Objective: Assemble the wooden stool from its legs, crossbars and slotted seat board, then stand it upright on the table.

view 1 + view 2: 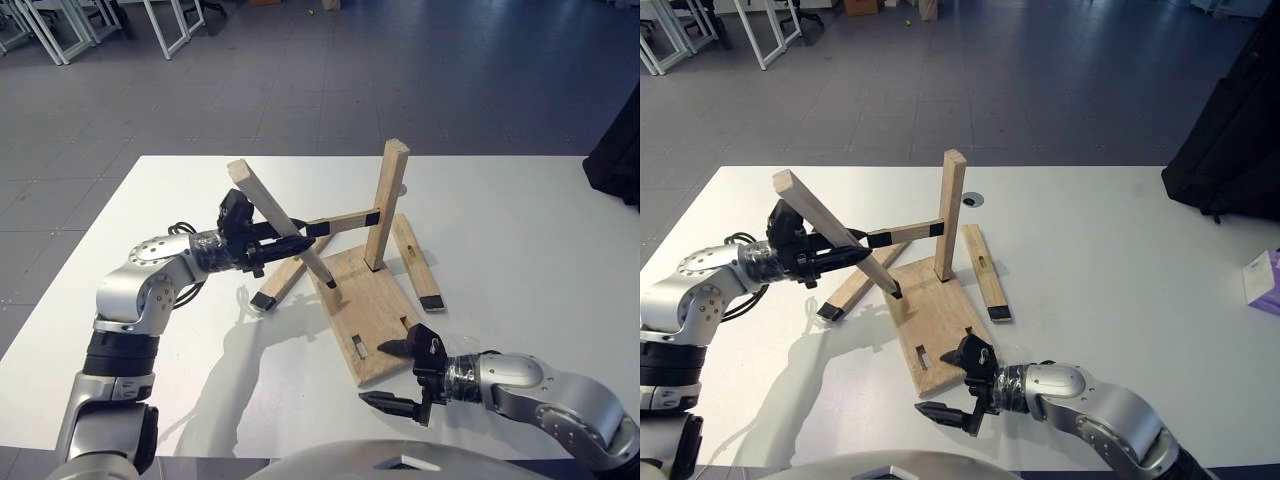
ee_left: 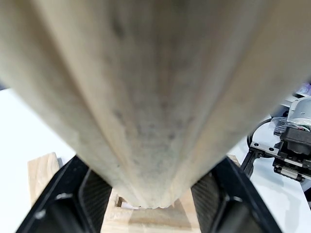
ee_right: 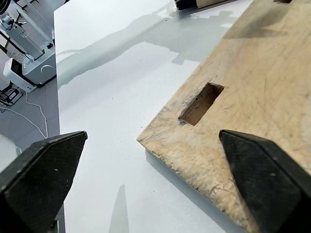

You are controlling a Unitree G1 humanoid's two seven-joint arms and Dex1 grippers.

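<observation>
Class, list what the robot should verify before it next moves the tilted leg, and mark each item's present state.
1. Left gripper shut on tilted leg: ok.
2. Tilted leg square to seat board: not ok, it leans.
3. Upright leg standing on the board: ok.
4. Crossbar seated in tilted leg: cannot tell.
5. Right gripper bracing the board: not ok, open at its near corner.

We show the pale slotted seat board point(image 1: 365, 320) lying flat, with open slots toward its 6 o'clock end. An upright leg point(image 1: 385, 205) stands in the board at 12 o'clock. A tilted leg point(image 1: 278, 222) leans at 10 o'clock, and a black-tipped crossbar point(image 1: 340, 224) joins the two. A loose leg point(image 1: 283, 282) lies at 9 o'clock and a second loose leg point(image 1: 418, 262) at 2 o'clock.
</observation>
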